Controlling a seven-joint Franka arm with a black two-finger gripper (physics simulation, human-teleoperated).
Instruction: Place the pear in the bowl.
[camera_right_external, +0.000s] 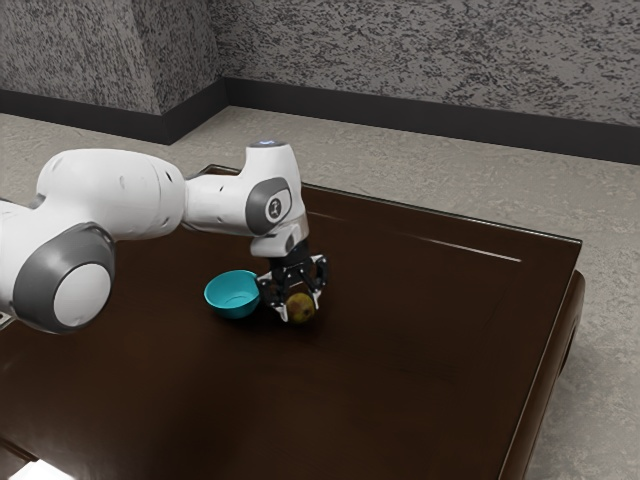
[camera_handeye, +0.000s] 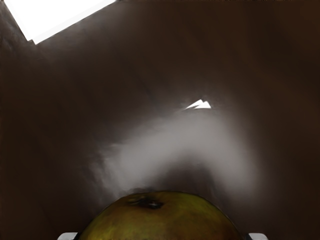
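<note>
The arm (camera_right_external: 125, 195) lay nearest, its white and grey joints coming in from the exterior view's left and reaching out over the table (camera_right_external: 430, 370). Beyond it stood the room's wall (camera_right_external: 420, 60), mottled in dark and pale grey, with a projecting block toward the exterior view's left. A flat, dark baseboard (camera_right_external: 420, 112) ran along its foot and followed the corner round. The floor (camera_right_external: 600, 280) was a paler, beige-grey, speckled lightly, and it showed past the table's far and side edges.

The table was deep brown and glossy, with a thin raised rim and a rounded side dropping below the top. A pale streak (camera_right_external: 470, 248) lay near the far edge, and a bright white patch (camera_right_external: 40, 471) showed at the exterior view's lower left. In the wrist view the brown top carried a soft, curved grey sheen (camera_handeye: 175, 142).

On the table sat the bowl (camera_right_external: 232, 311), turquoise and upright, just beside the gripper (camera_right_external: 301, 306) on the exterior view's left. The gripper was clamped on the pear (camera_right_external: 301, 309), a finger against either side. The pear was outside the bowl, green-brown, its dark, puckered end (camera_handeye: 150, 203) facing the wrist camera.
</note>
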